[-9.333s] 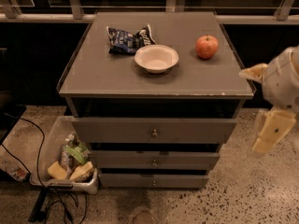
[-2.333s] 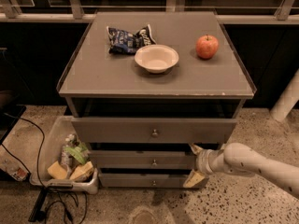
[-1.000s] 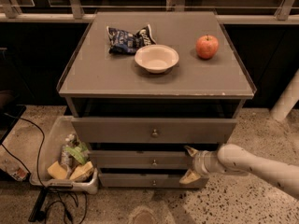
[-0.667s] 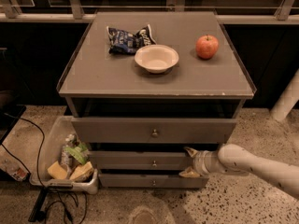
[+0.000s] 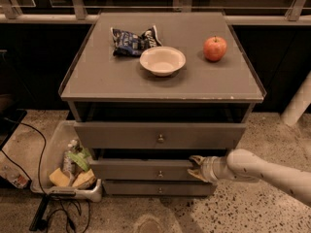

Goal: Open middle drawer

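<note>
Progress on the job looks early to me: the reach is made, the pull has just begun. I have the gripper (image 5: 193,168) low on the cabinet's right side, arm coming in from the right, its tip at the right end of the middle drawer (image 5: 131,169). The two fingers stand parted, one near the front's upper edge and one near its lower edge. I cannot tell whether they actually pinch the panel or only sit against it. That drawer lies between the taller top drawer (image 5: 116,135) and the bottom drawer (image 5: 141,188), and its front has come out a little toward the camera, so I judge it slightly open. Its small knob (image 5: 160,173) sits at the centre, left of my fingers and untouched. What remains is nearly everything that counts: get a sure purchase on the front or the knob, then draw it further straight out toward the camera. On the cabinet top (image 5: 97,84) the bowl (image 5: 162,60), apple (image 5: 215,48) and snack bag (image 5: 132,40) are well apart from the work, as is the floor bin (image 5: 48,191) on the left.
</note>
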Tool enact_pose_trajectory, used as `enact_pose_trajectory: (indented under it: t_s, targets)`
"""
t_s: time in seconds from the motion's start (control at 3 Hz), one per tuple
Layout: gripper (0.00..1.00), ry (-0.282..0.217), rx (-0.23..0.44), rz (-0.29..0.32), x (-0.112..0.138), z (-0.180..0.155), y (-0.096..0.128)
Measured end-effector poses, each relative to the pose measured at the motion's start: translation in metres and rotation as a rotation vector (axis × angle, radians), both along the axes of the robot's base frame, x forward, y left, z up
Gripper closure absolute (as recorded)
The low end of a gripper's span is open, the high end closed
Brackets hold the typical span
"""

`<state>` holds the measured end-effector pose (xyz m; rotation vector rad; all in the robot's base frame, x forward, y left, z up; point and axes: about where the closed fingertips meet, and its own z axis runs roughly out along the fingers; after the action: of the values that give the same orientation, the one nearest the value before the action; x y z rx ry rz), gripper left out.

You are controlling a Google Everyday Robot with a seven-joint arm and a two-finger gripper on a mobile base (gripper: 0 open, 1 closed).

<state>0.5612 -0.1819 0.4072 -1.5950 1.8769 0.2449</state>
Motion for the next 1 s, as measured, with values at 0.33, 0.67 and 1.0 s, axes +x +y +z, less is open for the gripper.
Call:
enact_pose_trajectory:
  t_s: [0.33,0.67,1.0]
  targets:
    - [1.00,0.010,0.015,0.027,-0.015,0.007,0.004]
    - [1.00,0.011,0.016,0.029,-0.016,0.009,0.004]
    - [1.00,0.025,0.032,0.020,-0.041,0.011,0.001]
